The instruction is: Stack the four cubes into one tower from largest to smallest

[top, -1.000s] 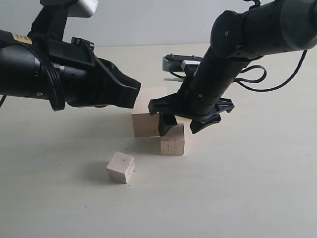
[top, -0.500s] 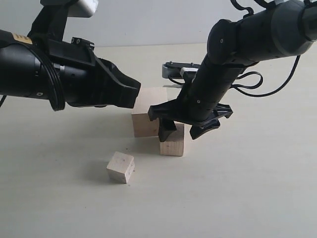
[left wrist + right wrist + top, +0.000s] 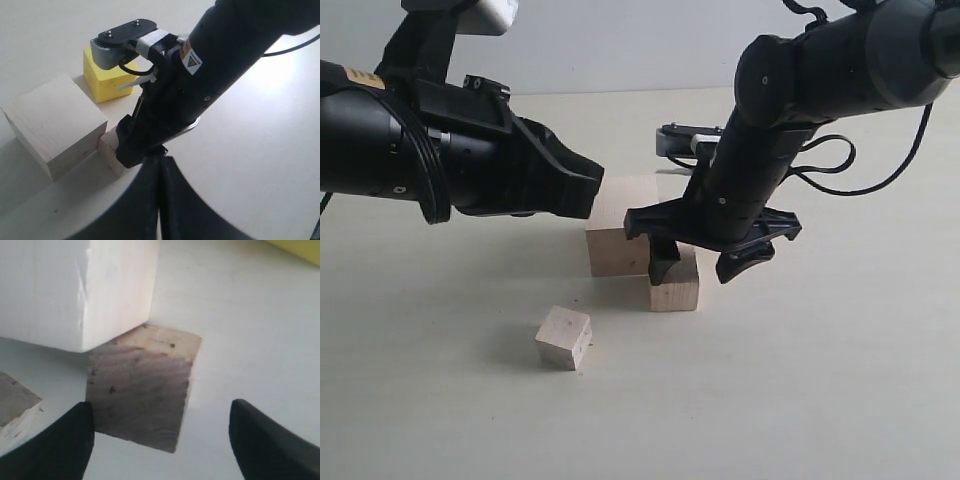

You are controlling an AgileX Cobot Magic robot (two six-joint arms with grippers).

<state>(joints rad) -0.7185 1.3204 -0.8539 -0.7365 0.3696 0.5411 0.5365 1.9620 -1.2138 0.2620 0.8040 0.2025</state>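
Three pale wooden cubes (image 3: 620, 228) (image 3: 678, 289) (image 3: 563, 338) and one yellow cube (image 3: 102, 80) sit unstacked.

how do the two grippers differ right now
The left gripper is shut and holds nothing; the right gripper is open, its jaws on either side of the middle-sized wooden cube. The left gripper hangs above the table near the big wooden cube; the right gripper is down low at the level of its cube. Both are black.
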